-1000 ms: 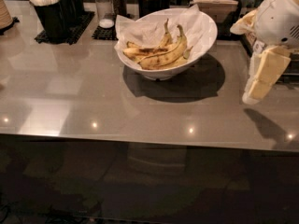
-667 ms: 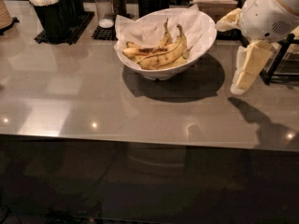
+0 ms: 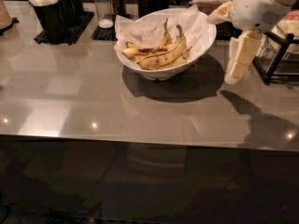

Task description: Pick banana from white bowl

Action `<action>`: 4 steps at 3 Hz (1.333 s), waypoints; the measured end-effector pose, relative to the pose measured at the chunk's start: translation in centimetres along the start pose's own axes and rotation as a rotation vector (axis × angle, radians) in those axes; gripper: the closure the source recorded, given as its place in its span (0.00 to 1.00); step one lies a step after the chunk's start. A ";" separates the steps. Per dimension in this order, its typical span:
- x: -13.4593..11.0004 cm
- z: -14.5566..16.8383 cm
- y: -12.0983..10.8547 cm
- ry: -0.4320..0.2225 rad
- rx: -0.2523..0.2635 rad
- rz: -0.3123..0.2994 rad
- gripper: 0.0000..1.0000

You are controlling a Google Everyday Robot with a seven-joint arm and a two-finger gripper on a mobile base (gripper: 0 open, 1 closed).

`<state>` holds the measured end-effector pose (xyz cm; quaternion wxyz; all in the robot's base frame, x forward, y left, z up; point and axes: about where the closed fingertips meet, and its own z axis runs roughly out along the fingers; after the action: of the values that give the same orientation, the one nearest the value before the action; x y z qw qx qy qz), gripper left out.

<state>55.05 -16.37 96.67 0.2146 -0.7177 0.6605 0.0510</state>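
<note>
The white bowl [image 3: 198, 48], lined with crinkled white paper, stands at the back middle of the grey table. Several overripe yellow bananas [image 3: 164, 56] with dark blotches lie in it, stems pointing up and to the right. My gripper [image 3: 221, 49] hangs from the white arm at the top right, just right of the bowl's rim and above the table. Its cream fingers are spread apart and hold nothing: one finger [image 3: 243, 55] points down, and the other points left over the rim.
Black cup holders [image 3: 56, 15] with white utensils stand at the back left, with shakers [image 3: 103, 6] on a black mat beside them. A black wire rack [image 3: 280, 55] stands at the right edge, close behind the arm. The table's front edge [image 3: 140, 141] runs across the lower middle.
The arm and gripper have moved left, from near the right edge to just beside the bowl's right rim. The bowl and bananas have not moved.
</note>
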 end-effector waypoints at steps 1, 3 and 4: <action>-1.5 2.0 -4.6 -0.014 -0.036 -0.097 0.00; -2.9 0.8 -7.6 -0.042 0.061 -0.115 0.32; -3.9 2.3 -9.2 -0.063 0.059 -0.154 0.22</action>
<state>63.96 -11.55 98.24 0.2597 -0.7579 0.5973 0.0374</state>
